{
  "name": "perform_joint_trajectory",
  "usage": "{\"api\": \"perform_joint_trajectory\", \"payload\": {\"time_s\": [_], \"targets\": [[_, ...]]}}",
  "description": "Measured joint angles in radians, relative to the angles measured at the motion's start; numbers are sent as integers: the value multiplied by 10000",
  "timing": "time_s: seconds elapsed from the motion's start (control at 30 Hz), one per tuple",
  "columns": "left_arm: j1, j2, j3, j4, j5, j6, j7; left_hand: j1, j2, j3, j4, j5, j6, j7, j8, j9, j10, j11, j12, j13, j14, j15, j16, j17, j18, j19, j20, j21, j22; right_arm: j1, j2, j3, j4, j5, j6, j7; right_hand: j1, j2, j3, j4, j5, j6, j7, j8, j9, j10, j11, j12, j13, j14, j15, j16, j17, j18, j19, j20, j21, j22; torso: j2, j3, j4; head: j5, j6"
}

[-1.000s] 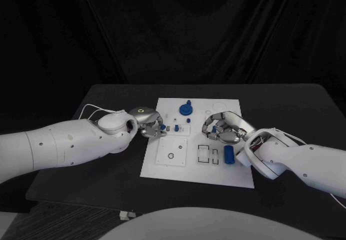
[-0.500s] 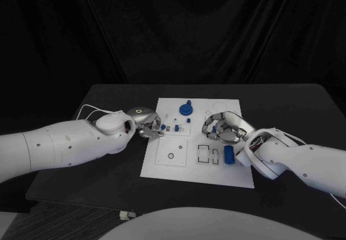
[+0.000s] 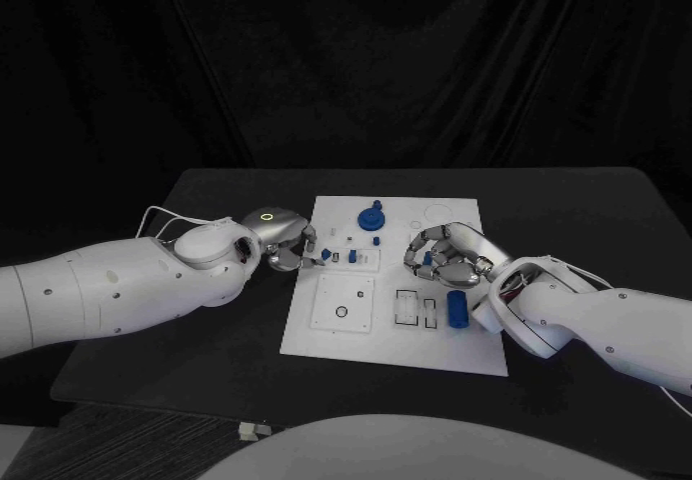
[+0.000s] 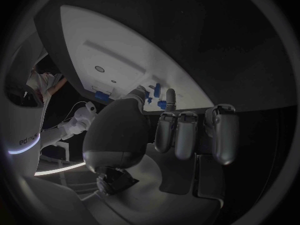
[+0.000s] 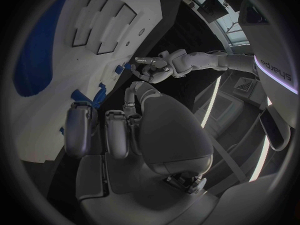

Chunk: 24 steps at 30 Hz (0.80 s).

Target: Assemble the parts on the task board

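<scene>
The left hand [image 3: 289, 243] has its fingertips [image 4: 152, 91] at a small blue part [image 3: 327, 250] on the left edge of the white rectangular task board [image 3: 346, 335]; whether they pinch it cannot be told. The right hand [image 3: 447, 258] hovers over the board's right half, fingers curled in, apparently holding nothing.

Risks:
- If the left fingers close off-centre, the small part could tip or skid among the neighbouring blue pegs [image 3: 375, 241].
- The right hand sits just above a long blue block [image 3: 457, 309]; a drop could knock it out of place.

The left wrist view shows the fingertips among the blue pieces, also seen in the head view. The head view shows the blue knob-shaped part [image 3: 372, 215] standing farther back.
</scene>
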<state>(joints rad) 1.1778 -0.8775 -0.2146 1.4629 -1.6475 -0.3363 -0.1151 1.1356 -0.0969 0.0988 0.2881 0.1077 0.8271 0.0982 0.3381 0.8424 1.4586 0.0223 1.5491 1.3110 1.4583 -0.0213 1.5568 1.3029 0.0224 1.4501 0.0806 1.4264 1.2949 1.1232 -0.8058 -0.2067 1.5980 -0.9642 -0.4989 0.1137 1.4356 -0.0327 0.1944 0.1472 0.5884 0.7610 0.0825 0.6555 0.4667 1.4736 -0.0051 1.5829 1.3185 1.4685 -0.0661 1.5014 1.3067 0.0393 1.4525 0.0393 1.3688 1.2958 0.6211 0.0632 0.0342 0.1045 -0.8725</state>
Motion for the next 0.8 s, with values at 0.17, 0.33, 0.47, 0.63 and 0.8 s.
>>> {"api": "perform_joint_trajectory", "payload": {"time_s": [0.17, 0.33, 0.47, 0.63, 0.8], "targets": [[764, -143, 24, 262, 293, 94, 337, -315, 317, -6, -12, 20, -2, -2, 306, 213, 77, -61, 0, 0, 0, -1, 0, 0, -1, 0, -2, 5, 0, 0, -11, 0, -13, 0, 5, -11, 0, 0, 0, 0, 1, 0, 0, 0, 0, 0, 0, 0, 0, 0, 0, 0, 0, 1, 0, 0, 0, 0, -1, 0, 0, 7, 0], [1416, 49, 28, 92, 1221, 1235, 624, 17, 631, -6, -13, 1350, 47, -255, 821, 419, -3, -151, 0, 0, 136, -147, 0, 0, -4, 37, -41, 862, 0, 0, 0, 0, 3, 0, 8, -12, 0, 0, 0, 0, 1, 0, 0, 0, 0, 0, 0, 0, 0, 0, 0, 0, 0, 0, 0, 0, 0, 0, -6, 0, -1, 0, 0], [1766, 442, 27, -308, 1897, 2574, 690, 15, 629, -7, -13, 1484, 521, -339, 870, 433, 27, -218, 0, 0, 114, -169, 0, 0, -5, 105, -111, 1057, 0, 0, -12, 0, 42, 0, 8, -12, 0, 0, 0, 0, 1, 0, 0, 0, 0, 0, 0, 0, 0, 0, 0, 0, 0, 0, 0, 0, 0, 0, -7, 1, -4, -43, 0], [1929, 985, 24, -799, 2171, 4077, 699, -206, 414, -544, 2, 1127, 896, -499, 978, 745, -32, -280, 0, 0, 85, -200, 0, 0, -5, 210, -216, 1192, 0, 0, -77, 1, 128, -1, -2, -10, 0, 0, 0, 0, 1, 0, 0, 0, 0, 0, 0, 0, 0, 0, 0, 0, 0, 0, 0, 0, 0, 0, -10, 1, -8, -69, 0], [1980, 1433, 23, -1172, 2151, 5148, 608, -211, 420, -544, 2, 556, 933, -535, 975, 796, -26, -278, 0, 0, 85, -201, 0, 0, -5, 209, -218, 1191, 0, 0, -135, 1, 236, -1, -12, -6, 0, 0, 0, 0, 2, 0, 0, 1, 0, 0, 0, 0, 0, 0, 0, 1, 0, 0, 55, 53, 1, 0, -7, 1, -9, -98, 0]]}}
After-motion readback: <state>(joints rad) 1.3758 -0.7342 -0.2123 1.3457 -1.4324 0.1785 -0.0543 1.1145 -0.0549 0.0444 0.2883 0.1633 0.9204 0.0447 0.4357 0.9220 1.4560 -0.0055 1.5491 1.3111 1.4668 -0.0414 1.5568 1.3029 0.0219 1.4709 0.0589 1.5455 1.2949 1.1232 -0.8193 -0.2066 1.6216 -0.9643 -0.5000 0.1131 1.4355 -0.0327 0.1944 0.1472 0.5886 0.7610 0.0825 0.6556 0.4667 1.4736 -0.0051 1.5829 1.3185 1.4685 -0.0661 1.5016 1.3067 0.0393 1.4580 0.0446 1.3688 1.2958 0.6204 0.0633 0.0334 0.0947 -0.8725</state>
